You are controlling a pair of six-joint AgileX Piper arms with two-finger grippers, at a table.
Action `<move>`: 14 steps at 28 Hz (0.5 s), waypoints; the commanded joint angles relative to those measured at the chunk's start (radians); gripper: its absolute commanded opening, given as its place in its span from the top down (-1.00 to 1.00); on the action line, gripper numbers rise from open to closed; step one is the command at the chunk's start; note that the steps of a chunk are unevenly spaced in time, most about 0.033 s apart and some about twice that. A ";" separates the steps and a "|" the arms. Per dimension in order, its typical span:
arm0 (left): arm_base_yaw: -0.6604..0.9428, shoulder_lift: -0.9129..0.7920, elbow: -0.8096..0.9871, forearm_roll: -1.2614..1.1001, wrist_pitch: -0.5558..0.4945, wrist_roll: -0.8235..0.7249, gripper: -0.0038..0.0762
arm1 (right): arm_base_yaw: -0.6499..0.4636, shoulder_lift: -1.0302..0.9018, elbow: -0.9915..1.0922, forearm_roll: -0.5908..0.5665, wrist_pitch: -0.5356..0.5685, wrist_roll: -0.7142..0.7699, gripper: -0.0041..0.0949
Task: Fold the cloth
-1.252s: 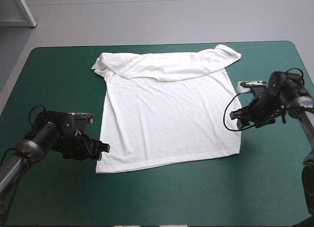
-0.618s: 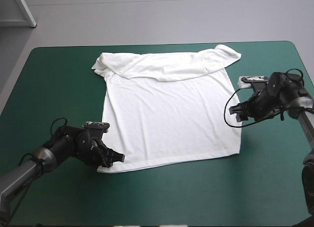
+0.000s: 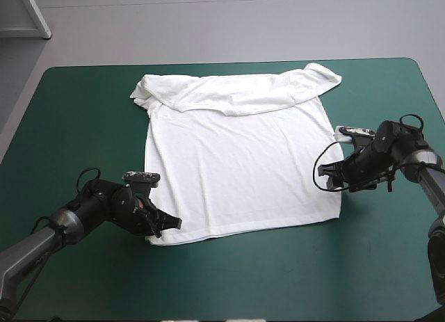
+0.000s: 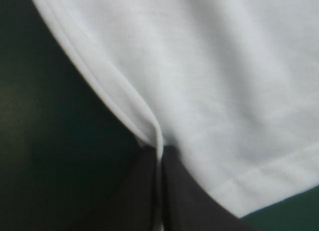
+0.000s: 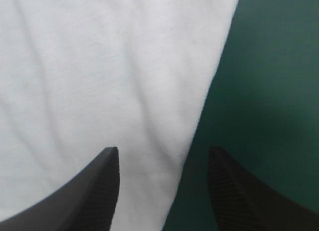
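Observation:
The white T-shirt (image 3: 236,162) lies spread flat on the teal-green table, its collar end folded over along the far side. My left gripper (image 3: 167,224) sits at the shirt's near left corner. In the left wrist view the black fingers (image 4: 144,191) meet in one arch, and the left gripper (image 4: 159,153) is shut on a pinched ridge of the T-shirt's (image 4: 224,66) hem. My right gripper (image 3: 327,172) is low at the shirt's right edge. In the right wrist view the right gripper (image 5: 163,150) stands open, straddling the T-shirt's (image 5: 99,66) side edge.
Bare teal-green cover (image 3: 83,113) lies to the left of the shirt, along the near side (image 3: 278,280), and in a narrower strip at the right (image 3: 410,99). A corner of a white stand (image 3: 28,16) shows beyond the table's far left.
My left gripper slid in to the shirt's near left corner and shut on the hem. My right gripper shifted a little toward the near side along the right edge, still open.

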 commanded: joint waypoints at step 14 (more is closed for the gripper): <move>-0.006 -0.003 -0.006 -0.002 0.008 -0.009 0.92 | 0.102 0.118 0.068 0.052 -0.090 -0.078 0.37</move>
